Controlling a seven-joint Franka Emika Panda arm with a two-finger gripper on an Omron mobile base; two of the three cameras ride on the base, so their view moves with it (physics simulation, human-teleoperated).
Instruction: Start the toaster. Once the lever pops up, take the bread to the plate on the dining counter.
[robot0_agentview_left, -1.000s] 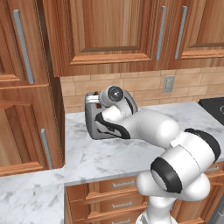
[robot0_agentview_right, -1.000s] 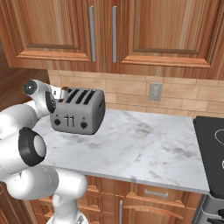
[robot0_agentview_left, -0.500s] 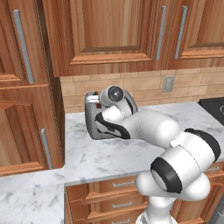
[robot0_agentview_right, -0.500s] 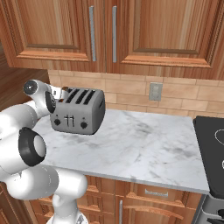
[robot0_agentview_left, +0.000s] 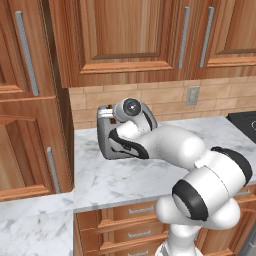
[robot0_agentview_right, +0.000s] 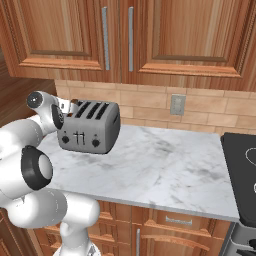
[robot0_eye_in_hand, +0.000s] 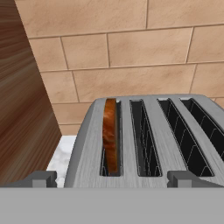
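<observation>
Hand view puts us right above the toaster (robot0_eye_in_hand: 148, 135), looking down its four slots, with the bread (robot0_eye_in_hand: 110, 133) standing on edge in the leftmost slot as that view frames it, its crust rising slightly above the slot's rim. Our jaws are spread wide and hold nothing; their two tips sit at the bottom of the view, straddling the near edge of the toaster top. From the right base view we see the toaster (robot0_agentview_right: 90, 127) at the left end of the marble tabletop (robot0_agentview_right: 165, 170), its knobs and levers facing forward, and our hand tucked in close beside its left end, near the wooden cabinet side.

We judge that the risks here come mostly from the tight quarters. The bread sits in the slot nearest the cabinet wall, so a reach toward it leaves little room on that side, and one finger could strike the metal rim instead of entering the slot. If we close on the slice off-centre, we think it could tilt or jam against the slot wall. A push on the toaster body itself could slide it along the tabletop. We cannot tell from these pictures whether the lever is up or down, so grasping now might be premature.
</observation>
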